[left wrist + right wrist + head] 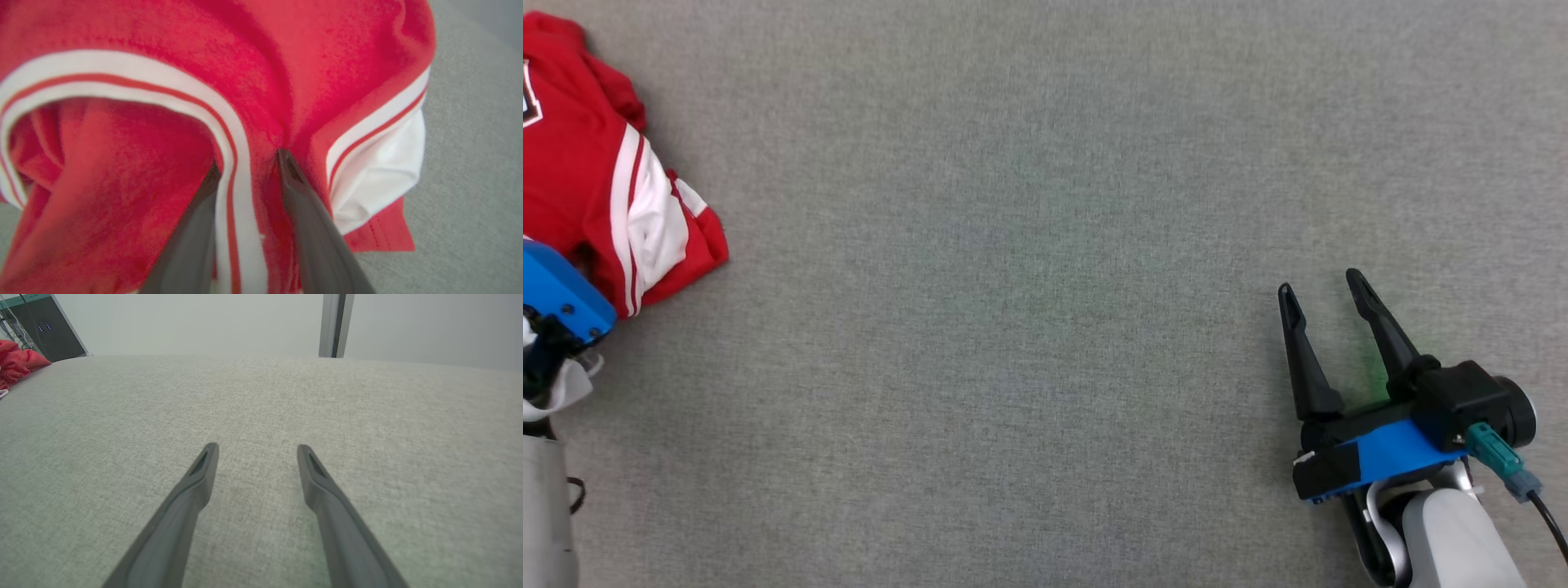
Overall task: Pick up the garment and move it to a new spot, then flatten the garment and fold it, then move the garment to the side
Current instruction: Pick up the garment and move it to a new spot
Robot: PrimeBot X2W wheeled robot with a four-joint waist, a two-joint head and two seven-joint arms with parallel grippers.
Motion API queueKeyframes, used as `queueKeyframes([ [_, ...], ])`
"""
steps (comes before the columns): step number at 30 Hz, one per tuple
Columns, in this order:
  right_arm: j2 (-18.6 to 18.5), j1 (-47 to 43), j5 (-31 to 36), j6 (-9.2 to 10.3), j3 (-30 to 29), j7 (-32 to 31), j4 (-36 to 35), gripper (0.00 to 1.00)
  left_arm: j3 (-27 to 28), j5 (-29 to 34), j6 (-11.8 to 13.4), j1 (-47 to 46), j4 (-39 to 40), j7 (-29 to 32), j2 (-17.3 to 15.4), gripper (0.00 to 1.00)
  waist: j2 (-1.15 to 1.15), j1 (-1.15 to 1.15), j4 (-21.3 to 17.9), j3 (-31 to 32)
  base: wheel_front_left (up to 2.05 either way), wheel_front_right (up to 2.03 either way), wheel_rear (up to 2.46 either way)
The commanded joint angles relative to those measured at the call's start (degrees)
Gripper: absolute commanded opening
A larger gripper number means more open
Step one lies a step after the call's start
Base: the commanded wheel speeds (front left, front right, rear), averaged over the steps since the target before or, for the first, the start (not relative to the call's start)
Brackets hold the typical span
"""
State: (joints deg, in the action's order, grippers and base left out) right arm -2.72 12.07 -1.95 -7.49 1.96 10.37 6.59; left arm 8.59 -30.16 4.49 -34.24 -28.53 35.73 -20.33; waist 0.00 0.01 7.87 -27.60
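Note:
The garment is a red jersey with white stripes, lying crumpled at the far left of the grey table. My left gripper is pressed into it. Its two dark fingers stand apart, and a raised fold of red cloth with a white stripe lies between them. In the head view that arm's blue housing sits at the garment's near edge, with the fingers out of sight. My right gripper hovers open over bare table at the lower right, far from the garment, with nothing between its fingers.
Grey fabric covers the whole table between the two arms. Beyond the table's far edge, the right wrist view shows a dark cabinet at the left. A metal post stands against a pale wall.

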Motion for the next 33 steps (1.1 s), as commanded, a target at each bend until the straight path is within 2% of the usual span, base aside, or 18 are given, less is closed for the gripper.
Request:
queueKeyframes([
  [1, -0.3, -0.4, -0.7, -0.01, -0.1, 0.6, 0.7, 1.00, 0.0, 0.5, -0.5, 0.4, 1.2, -0.4, -1.3, 0.00, 0.00, -0.01, -0.9, 1.7, 0.00, 0.00, 0.00],
  [10, -0.3, -3.3, -5.5, -0.01, 0.5, 3.1, 5.7, 1.00, -3.8, 3.4, -5.3, -4.2, 9.3, -0.7, -6.1, 0.00, 0.00, -0.01, -1.1, 15.2, 0.00, 0.00, 0.00],
  [17, -0.3, -6.3, -8.9, -0.01, 1.4, 4.3, 8.6, 1.00, -9.9, 4.8, -8.5, -12.6, 16.7, 2.0, -5.7, 0.00, 0.00, -0.01, -2.9, 24.9, 0.00, 0.00, 0.00],
  [21, -0.3, -7.8, -10.0, -0.01, 1.7, 4.6, 9.4, 1.00, -12.7, 3.8, -9.7, -17.4, 19.5, 3.0, -4.4, 0.00, 0.00, -0.01, -5.2, 27.7, 0.00, 0.00, 0.00],
  [26, -0.3, -8.9, -10.5, -0.01, 1.6, 4.7, 9.7, 1.00, -15.0, 1.1, -10.4, -21.5, 21.9, 2.5, -0.5, 0.00, 0.00, -0.01, -8.3, 28.8, 0.00, 0.00, 0.00],
  [28, -0.3, -8.9, -10.4, -0.01, 1.5, 4.7, 9.6, 1.00, -16.1, -0.3, -10.6, -22.1, 22.6, 2.8, 1.4, 0.00, 0.00, -0.01, -9.6, 28.9, 0.00, 0.00, 0.00],
  [33, -0.3, -8.7, -10.1, -0.01, 1.0, 4.8, 9.1, 1.00, -18.8, -1.8, -11.0, -21.1, 24.9, 2.8, 3.8, 0.00, 0.00, -0.01, -12.2, 28.3, 0.00, 0.00, 0.00],
])
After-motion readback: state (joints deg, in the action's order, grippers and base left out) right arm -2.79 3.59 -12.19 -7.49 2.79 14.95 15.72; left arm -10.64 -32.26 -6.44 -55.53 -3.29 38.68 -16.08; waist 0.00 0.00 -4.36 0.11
